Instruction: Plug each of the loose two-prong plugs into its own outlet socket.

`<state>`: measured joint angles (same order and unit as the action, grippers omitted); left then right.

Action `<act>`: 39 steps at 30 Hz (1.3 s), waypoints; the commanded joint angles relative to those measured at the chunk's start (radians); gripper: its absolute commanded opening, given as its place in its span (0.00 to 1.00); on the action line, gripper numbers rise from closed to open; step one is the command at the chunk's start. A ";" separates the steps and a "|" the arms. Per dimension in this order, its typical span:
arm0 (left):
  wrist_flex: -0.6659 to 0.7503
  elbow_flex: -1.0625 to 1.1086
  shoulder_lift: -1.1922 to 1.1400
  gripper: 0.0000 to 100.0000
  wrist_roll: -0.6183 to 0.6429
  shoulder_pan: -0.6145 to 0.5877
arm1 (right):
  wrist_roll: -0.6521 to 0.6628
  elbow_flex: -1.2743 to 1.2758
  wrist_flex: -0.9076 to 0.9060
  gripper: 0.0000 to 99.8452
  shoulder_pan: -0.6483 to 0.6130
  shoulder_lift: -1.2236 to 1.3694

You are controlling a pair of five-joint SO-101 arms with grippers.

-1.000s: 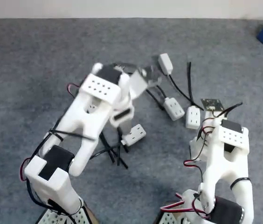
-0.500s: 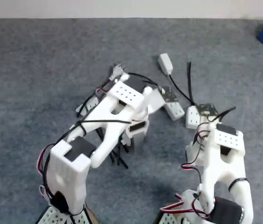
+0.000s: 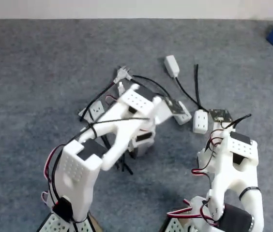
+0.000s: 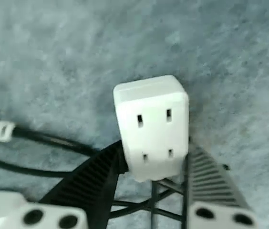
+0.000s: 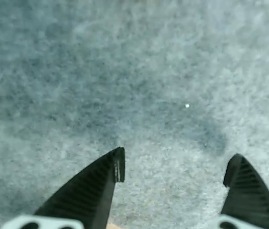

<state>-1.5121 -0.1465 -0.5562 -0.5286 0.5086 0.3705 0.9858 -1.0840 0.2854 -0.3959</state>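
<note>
The left end effector (image 4: 153, 149) is closing around a white socket block (image 4: 150, 124) near the middle of the worktop (image 3: 30, 72), its slots empty. The right end effector (image 5: 177, 156) gapes wide at the right. A two-prong plug (image 3: 122, 74) lies loose farther back, so no plugging is done yet.

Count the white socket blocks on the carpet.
5. Far block at the carpet's far side; right block before the right arm; middle block at the left gripper; left block beside the left arm. A fifth lies just left of the right block, partly hidden by the left gripper.
</note>
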 commanded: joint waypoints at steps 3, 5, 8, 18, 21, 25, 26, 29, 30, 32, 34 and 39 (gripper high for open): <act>-0.091 -0.001 0.007 0.12 0.006 0.160 | 0.012 -0.002 -0.012 0.33 0.010 -0.031; -0.078 0.018 0.007 0.12 0.043 0.191 | 0.014 -0.002 -0.016 0.33 0.008 -0.031; -0.071 0.065 0.007 0.12 0.051 0.231 | 0.015 -0.002 -0.018 0.33 0.012 -0.031; -0.117 0.058 0.015 0.37 0.064 0.171 | 0.015 0.012 -0.018 0.33 0.005 -0.031; -0.172 -0.001 0.016 0.37 0.055 0.170 | 0.015 0.012 -0.018 0.33 0.005 -0.031; -0.244 -0.168 0.016 0.32 0.060 0.154 | 0.014 0.010 -0.018 0.33 0.004 -0.031; -0.249 -0.209 0.016 0.32 0.061 0.143 | 0.015 0.012 -0.018 0.33 0.004 -0.031; -0.249 -0.323 0.016 0.32 0.097 0.059 | 0.015 0.012 -0.018 0.33 0.004 -0.033; -0.249 -0.358 0.016 0.32 0.103 0.015 | 0.014 0.008 -0.018 0.33 0.004 -0.033; -0.249 -0.423 0.016 0.32 0.110 -0.093 | 0.012 0.005 -0.018 0.33 0.004 -0.033; -0.249 -0.486 0.016 0.32 0.146 -0.232 | 0.011 0.002 -0.018 0.33 0.004 -0.041; -0.249 -0.608 0.005 0.32 0.241 -0.582 | 0.008 0.001 -0.018 0.33 -0.050 -0.041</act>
<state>-1.7423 -0.6605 -0.5562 -0.3475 0.1972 0.3782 1.0027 -1.0978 0.2762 -0.4020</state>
